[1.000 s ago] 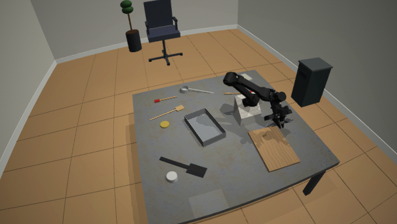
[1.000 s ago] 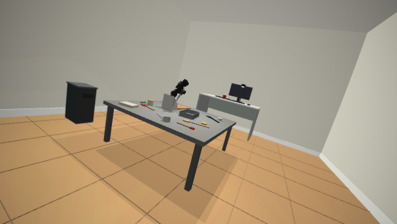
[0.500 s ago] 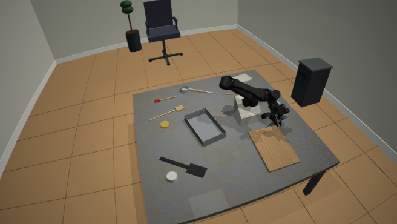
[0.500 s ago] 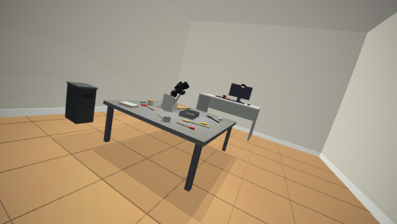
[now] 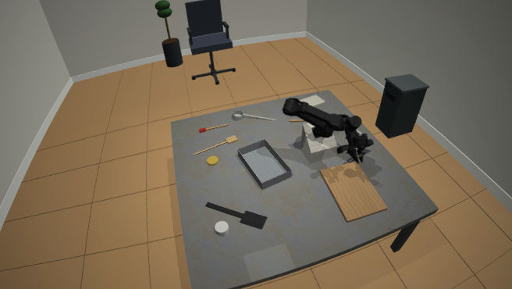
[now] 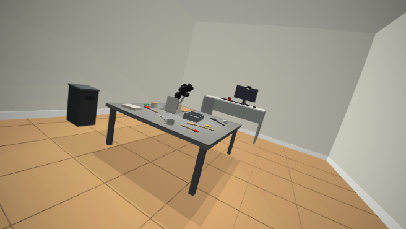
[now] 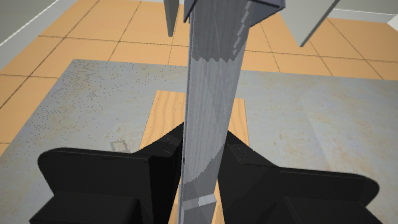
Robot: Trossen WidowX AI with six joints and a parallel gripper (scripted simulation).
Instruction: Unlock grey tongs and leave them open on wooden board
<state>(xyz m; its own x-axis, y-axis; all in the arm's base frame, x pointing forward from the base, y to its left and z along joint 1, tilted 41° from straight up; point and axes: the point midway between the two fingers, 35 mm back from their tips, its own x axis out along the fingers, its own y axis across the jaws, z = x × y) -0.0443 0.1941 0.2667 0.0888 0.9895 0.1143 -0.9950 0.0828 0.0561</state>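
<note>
My gripper (image 5: pixel 354 155) (image 7: pixel 202 126) is shut on the grey tongs (image 7: pixel 215 95) (image 6: pixel 182 99). In the wrist view the tongs run lengthwise between the black fingers, with a wider dark-edged end at the top of the view. In the top view the arm mostly hides them; in the exterior view they are a small slanting grey bar. Whether they are locked cannot be told. The gripper is raised near the far edge of the wooden board (image 5: pixel 360 199) (image 6: pixel 187 109) (image 7: pixel 167 106). The roasting tin (image 5: pixel 276 181) (image 6: pixel 193 117) has nothing across it.
The arm stands on a pale block (image 5: pixel 315 155) (image 6: pixel 171 104) between tin and board. A black spatula (image 5: pixel 254 219), a white round pot (image 5: pixel 222 227), a yellow disc (image 5: pixel 212 160), wooden utensils and a ladle (image 5: pixel 237 115) lie around the tin. A pale slab (image 6: pixel 131 106) lies at a table edge.
</note>
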